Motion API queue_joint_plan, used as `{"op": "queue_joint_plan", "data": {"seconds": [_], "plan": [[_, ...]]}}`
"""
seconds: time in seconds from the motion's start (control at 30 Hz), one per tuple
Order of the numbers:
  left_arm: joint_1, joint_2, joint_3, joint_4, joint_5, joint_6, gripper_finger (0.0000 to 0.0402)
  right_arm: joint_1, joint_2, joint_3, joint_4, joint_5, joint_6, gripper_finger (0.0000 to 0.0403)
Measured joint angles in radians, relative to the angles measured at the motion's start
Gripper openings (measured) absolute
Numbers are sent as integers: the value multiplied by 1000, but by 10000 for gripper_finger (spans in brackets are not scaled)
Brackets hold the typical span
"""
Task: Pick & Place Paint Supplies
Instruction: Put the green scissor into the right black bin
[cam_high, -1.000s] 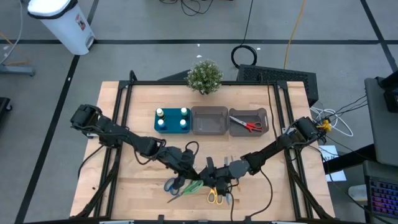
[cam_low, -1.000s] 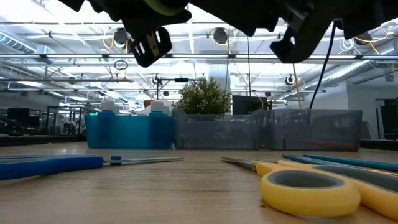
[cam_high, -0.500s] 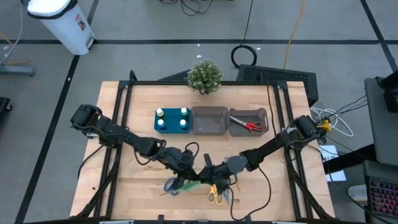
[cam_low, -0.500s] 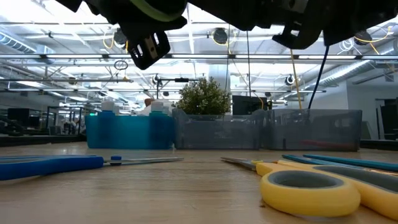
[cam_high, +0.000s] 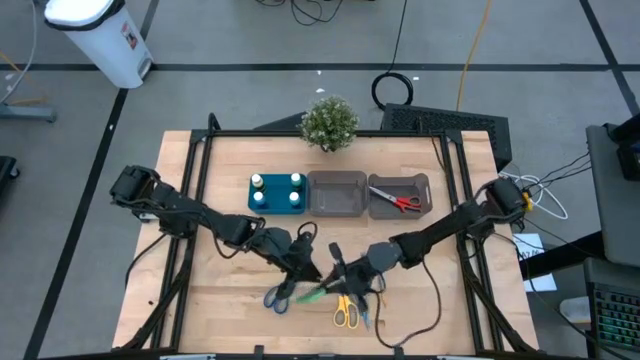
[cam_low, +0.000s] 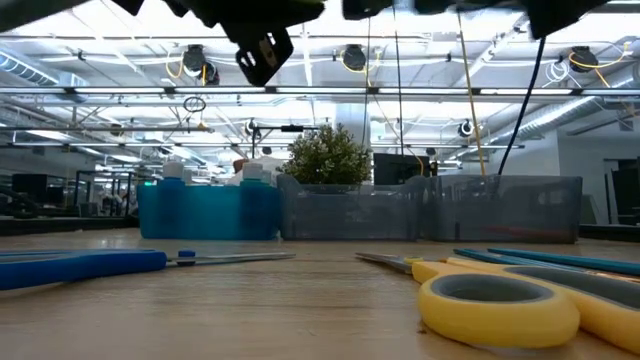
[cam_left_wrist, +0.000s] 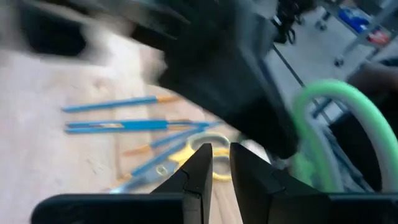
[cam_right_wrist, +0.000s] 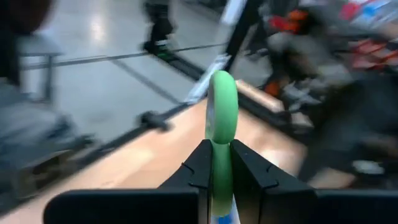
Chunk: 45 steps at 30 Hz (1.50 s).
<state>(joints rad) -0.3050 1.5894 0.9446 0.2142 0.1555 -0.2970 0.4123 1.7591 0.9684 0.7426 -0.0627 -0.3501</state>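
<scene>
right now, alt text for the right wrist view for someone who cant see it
The right gripper is shut on the green scissors, pinching one upright handle loop between its dark fingers. Beyond lies the wooden table; the background is blurred.

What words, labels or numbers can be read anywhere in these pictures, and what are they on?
None can be read.
White bin on the floor beyond the table: a dark sticker, too small to read.
Four small bottles in the teal tray: no label shows.
Red scissors, yellow scissors, blue scissors: no lettering shows.
Wrist views: too blurred to show any text.
</scene>
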Motion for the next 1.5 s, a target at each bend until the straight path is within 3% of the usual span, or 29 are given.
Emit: {"op": "queue_joint_plan", "data": {"seconds": [0.17,0.3,0.43,0.6,0.87,1.03,1.33,1.5], "plan": [[-2,1,1,-11,-26,-23,60,13,-55,0,-69,-1,26,21],[-2,2,1,-16,-109,-23,61,23,-65,-1,-86,20,15,21],[5,2,0,-22,-195,-53,61,29,-133,-1,-193,113,62,21],[9,3,-1,-51,-200,-70,61,66,-252,-35,-343,298,78,21],[11,4,-1,-55,-199,-71,61,176,-532,-223,-377,664,125,21],[14,4,-1,-55,-224,-71,61,231,-715,-375,-325,871,165,21],[10,5,-2,-59,-250,-72,61,273,-971,-621,-61,1046,128,20],[10,5,-3,-62,-253,-72,61,307,-1022,-679,16,1409,132,20]]}}
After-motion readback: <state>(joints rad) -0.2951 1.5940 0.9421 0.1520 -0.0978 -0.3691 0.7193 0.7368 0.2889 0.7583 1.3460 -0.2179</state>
